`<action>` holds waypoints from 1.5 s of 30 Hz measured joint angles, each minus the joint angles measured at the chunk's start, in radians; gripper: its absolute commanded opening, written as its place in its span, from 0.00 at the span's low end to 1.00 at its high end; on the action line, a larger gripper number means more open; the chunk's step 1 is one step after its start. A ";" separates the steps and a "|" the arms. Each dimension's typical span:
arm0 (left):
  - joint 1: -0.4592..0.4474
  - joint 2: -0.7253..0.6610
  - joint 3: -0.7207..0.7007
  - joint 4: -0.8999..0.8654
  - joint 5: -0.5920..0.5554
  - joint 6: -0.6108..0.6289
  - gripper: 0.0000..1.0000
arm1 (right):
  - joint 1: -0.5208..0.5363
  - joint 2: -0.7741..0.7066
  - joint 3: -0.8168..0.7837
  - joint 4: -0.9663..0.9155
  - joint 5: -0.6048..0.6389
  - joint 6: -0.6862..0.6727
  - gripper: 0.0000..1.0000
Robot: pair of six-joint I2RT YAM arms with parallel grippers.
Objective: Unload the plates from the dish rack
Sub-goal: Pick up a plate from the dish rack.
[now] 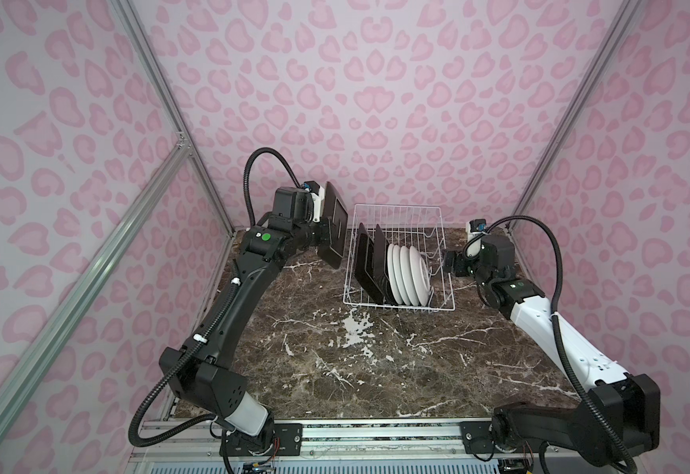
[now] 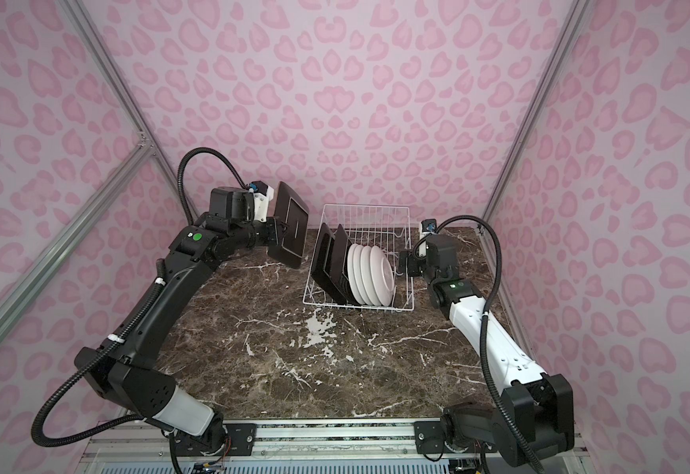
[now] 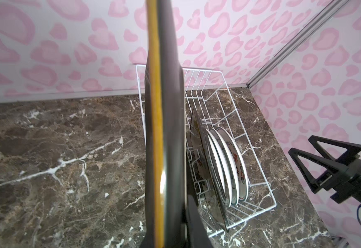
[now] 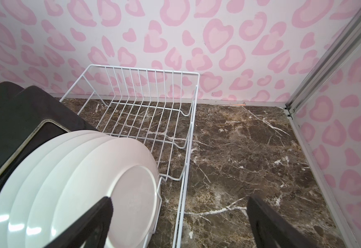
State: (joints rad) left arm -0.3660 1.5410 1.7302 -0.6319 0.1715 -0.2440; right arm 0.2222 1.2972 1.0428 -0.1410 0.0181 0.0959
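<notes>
Left gripper (image 1: 323,238) is clamped on one edge of a square dark-brown plate (image 1: 337,221), held upright just beside the white wire dish rack (image 1: 396,208), where two square plates (image 1: 370,262) and four round white plates (image 1: 409,275) stand. Right gripper (image 1: 449,264) gapes empty nearby. Pinched at one edge, the plate may pivot and drop onto the brown marble worktop (image 1: 376,369).

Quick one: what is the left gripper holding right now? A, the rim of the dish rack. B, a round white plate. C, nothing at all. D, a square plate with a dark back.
D: the left gripper is shut on a square plate with a dark back, held on edge in the air beside the dish rack, outside its wires.
</notes>
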 measured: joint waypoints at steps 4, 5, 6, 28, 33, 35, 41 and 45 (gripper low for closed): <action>-0.001 -0.056 -0.080 0.073 -0.041 0.099 0.03 | 0.000 0.000 0.010 -0.001 -0.013 0.017 0.99; -0.001 -0.068 -0.097 0.085 -0.053 0.126 0.03 | 0.000 0.001 0.014 -0.001 -0.017 0.018 0.99; -0.001 -0.080 -0.116 0.099 -0.068 0.155 0.03 | 0.000 0.003 0.020 -0.002 -0.019 0.021 0.99; -0.131 -0.153 -0.385 0.421 -0.288 0.847 0.03 | -0.026 0.148 0.323 0.002 -0.430 0.352 0.98; -0.184 -0.131 -0.447 0.483 -0.343 0.975 0.03 | -0.028 0.176 0.362 0.031 -0.518 0.449 0.98; -0.198 -0.129 -0.461 0.500 -0.358 1.014 0.03 | -0.028 0.193 0.372 0.046 -0.546 0.486 0.97; -0.226 -0.129 -0.496 0.610 -0.387 1.101 0.03 | -0.026 0.259 0.406 0.076 -0.629 0.585 0.95; -0.242 -0.130 -0.504 0.662 -0.398 1.133 0.03 | -0.010 0.289 0.430 0.088 -0.652 0.626 0.95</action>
State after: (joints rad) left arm -0.6083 1.4105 1.2266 0.0303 -0.2264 0.8894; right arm 0.2119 1.5860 1.4727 -0.0532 -0.6342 0.7223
